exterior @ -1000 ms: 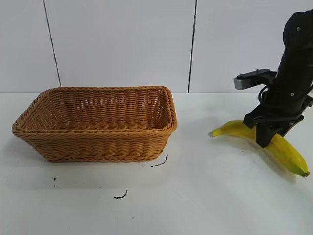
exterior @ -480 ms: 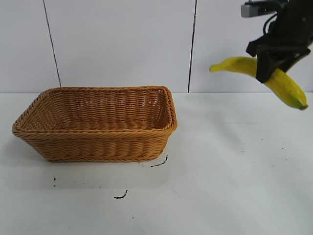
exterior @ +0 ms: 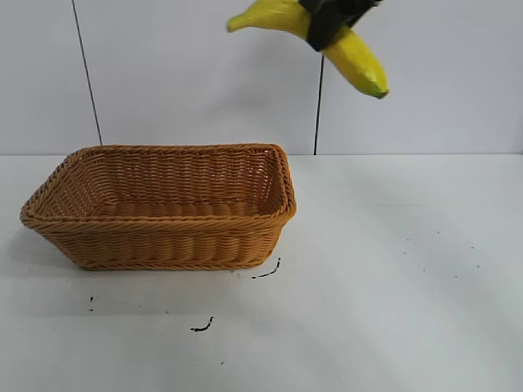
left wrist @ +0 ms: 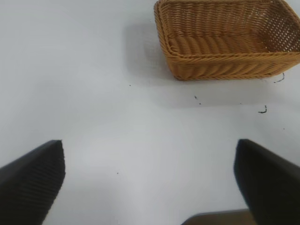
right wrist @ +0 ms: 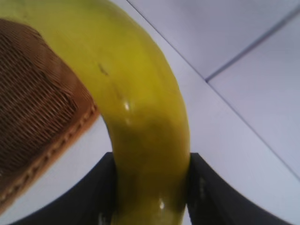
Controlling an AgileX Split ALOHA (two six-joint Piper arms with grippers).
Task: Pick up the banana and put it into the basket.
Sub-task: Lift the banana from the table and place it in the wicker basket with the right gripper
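The right gripper (exterior: 328,23) fingers (right wrist: 105,187) are clamping the banana (exterior: 353,55) at mid-length, holding it high above the counter (exterior: 392,269), near the basket's (exterior: 159,204) right end. A second ago the banana was lying near the counter's right edge; transfer is underway, lowering remains. The left gripper (left wrist: 150,187) fingers are standing wide apart, empty.

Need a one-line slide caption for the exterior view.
Right gripper carries a curved yellow banana high above the table, near a rectangular tan wicker basket.
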